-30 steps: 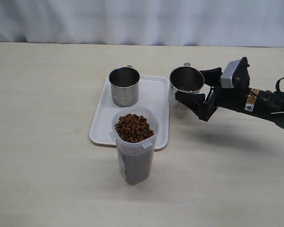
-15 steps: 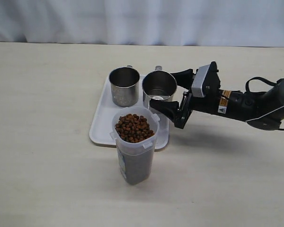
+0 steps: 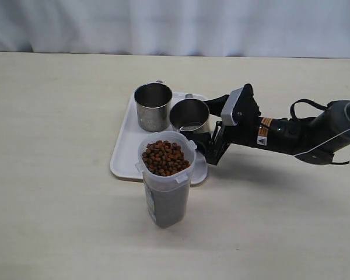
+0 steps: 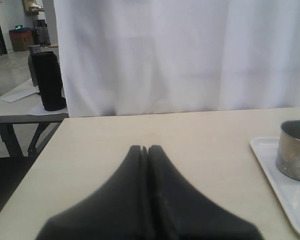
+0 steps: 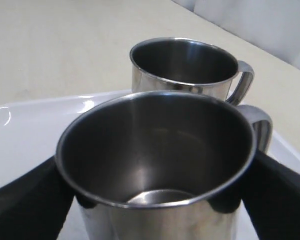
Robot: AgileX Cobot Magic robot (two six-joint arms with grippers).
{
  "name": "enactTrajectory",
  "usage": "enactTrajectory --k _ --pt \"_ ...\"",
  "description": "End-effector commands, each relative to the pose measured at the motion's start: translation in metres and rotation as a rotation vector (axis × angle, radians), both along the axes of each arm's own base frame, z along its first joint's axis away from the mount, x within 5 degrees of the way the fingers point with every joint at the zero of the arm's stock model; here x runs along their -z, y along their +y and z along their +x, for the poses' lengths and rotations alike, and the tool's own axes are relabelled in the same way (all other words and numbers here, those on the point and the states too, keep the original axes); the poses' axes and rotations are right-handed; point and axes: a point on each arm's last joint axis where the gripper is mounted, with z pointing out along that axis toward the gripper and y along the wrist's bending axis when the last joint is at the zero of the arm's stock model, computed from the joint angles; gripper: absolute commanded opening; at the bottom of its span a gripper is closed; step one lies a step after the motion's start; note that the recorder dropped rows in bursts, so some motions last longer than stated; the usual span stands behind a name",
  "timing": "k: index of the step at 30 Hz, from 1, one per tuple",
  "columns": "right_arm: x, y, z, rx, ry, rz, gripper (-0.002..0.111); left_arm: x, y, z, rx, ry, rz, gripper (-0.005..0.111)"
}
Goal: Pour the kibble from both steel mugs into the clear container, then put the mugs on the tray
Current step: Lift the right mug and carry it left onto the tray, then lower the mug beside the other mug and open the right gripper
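Observation:
The clear container [image 3: 166, 186] stands in front of the tray, filled to the rim with kibble [image 3: 165, 157]. One empty steel mug [image 3: 153, 107] stands on the white tray [image 3: 125, 149]; it also shows in the right wrist view, mug [image 5: 185, 65]. My right gripper [image 3: 207, 125] is shut on the second, empty steel mug [image 3: 189, 116], upright over the tray's right half beside the first; whether it touches the tray is unclear. Up close, black fingers [image 5: 25, 205] flank this mug [image 5: 155, 150] above the tray [image 5: 25, 125]. My left gripper [image 4: 145, 149] is shut, empty, well away from the mug [image 4: 296, 150].
The container stands close to the tray's near edge and just in front of the held mug. A white curtain hangs behind the table. In the left wrist view, a black cylinder [image 4: 49, 80] stands on a separate table beyond the table's edge.
My right gripper has carried the second mug leftward and lower, from beside the tray's right edge to over the tray next to the first mug. The first mug and the container have not moved.

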Motion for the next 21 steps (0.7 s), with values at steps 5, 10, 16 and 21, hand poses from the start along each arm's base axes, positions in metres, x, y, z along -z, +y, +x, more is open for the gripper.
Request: enactTrajectory --k 5,10,16,21 --pt "-0.001 0.001 0.001 0.007 -0.001 0.022 0.058 0.000 0.000 0.000 -0.002 -0.007 -0.001 0.000" --pt "-0.001 0.001 0.001 0.006 0.000 0.027 0.075 0.000 0.000 0.000 -0.002 -0.007 -0.001 0.000" --pt "-0.009 0.003 0.001 0.009 0.024 0.119 0.083 0.000 0.000 0.000 -0.002 -0.007 -0.001 0.000" --pt "-0.017 0.002 0.002 0.024 0.064 0.150 0.083 0.000 0.000 0.000 -0.002 -0.007 -0.001 0.000"
